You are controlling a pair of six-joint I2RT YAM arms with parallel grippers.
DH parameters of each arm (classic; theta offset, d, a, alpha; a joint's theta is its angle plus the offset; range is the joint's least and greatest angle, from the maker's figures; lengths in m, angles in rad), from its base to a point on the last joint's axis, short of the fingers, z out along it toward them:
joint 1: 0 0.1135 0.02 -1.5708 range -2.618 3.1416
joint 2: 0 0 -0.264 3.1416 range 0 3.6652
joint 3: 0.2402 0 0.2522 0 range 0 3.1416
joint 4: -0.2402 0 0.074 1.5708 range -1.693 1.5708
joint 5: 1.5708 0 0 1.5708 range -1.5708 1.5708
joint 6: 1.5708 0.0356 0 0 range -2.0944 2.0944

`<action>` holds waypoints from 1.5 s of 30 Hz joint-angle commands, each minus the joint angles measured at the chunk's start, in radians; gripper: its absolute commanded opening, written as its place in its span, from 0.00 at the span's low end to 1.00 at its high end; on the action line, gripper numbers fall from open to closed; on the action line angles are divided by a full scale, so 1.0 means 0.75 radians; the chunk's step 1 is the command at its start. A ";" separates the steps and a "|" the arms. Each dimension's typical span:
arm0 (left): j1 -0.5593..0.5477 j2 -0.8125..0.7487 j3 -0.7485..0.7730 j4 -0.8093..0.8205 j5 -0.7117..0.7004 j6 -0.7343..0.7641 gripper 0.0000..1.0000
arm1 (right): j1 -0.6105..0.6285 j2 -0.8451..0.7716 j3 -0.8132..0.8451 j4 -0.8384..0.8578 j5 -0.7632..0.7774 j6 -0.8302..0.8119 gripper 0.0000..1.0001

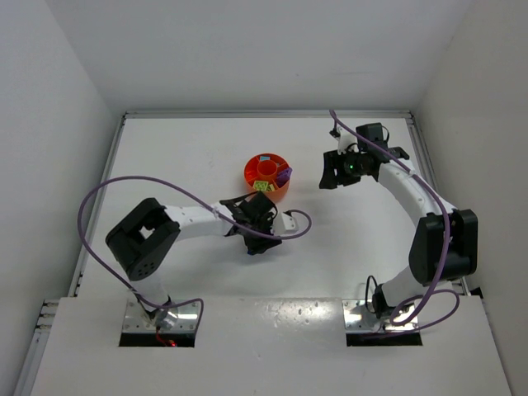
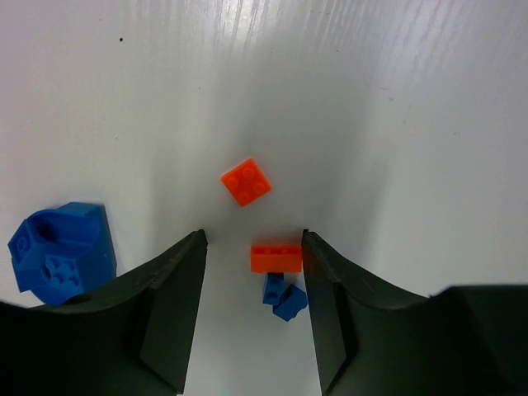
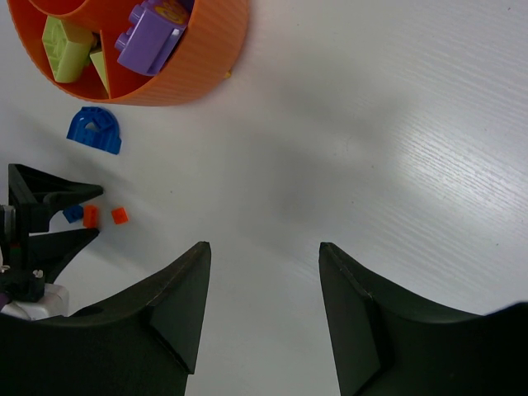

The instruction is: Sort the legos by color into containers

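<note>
An oblong orange brick (image 2: 276,258) lies flat on the table (image 2: 396,124), on the side of the round orange tray (image 1: 250,175) that faces the arm bases, and it is framed between the released jaws of the left arm (image 1: 194,221). Its long axis is seen to run across the gap, from one jaw toward the other, so a closing would be expected to press on its short ends. It is set off-centre, against or almost against the jaw on the right of the left wrist view, with clear table between it and the other jaw. Just behind it, deeper in the gap, two small blue pieces (image 2: 280,297) are crowded together, and it is judged that they could be caught along with it. A square orange brick (image 2: 246,181) rests just beyond the jaw tips, nearer the tray, and a larger rounded blue piece (image 3: 95,130) lies just beside the tray wall. Inside the tray, a purple piece (image 3: 153,37) and yellow-green pieces (image 3: 64,41) are held in separate sections. The right arm (image 1: 412,194) is kept on the tray's other side, well apart from the orange bricks, its jaws spread with nothing between them; the left arm is plainly the nearer.
</note>
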 commanded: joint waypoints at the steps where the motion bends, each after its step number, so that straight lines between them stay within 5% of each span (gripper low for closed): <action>1: -0.012 0.005 -0.064 -0.060 -0.067 -0.022 0.56 | 0.007 -0.019 0.020 0.008 -0.026 -0.011 0.56; 22: -0.012 -0.022 -0.113 -0.060 -0.055 -0.010 0.57 | 0.007 -0.019 0.020 0.008 -0.026 -0.011 0.56; 31: -0.012 -0.010 -0.113 -0.060 -0.055 0.002 0.27 | 0.007 -0.019 0.020 0.008 -0.026 -0.011 0.56; 39: -0.012 -0.087 -0.052 -0.115 -0.016 0.014 0.21 | 0.007 -0.019 0.020 0.008 -0.026 -0.011 0.56; 45: 0.049 -0.134 0.201 -0.212 0.082 -0.026 0.17 | 0.007 -0.007 0.033 0.008 -0.026 -0.011 0.56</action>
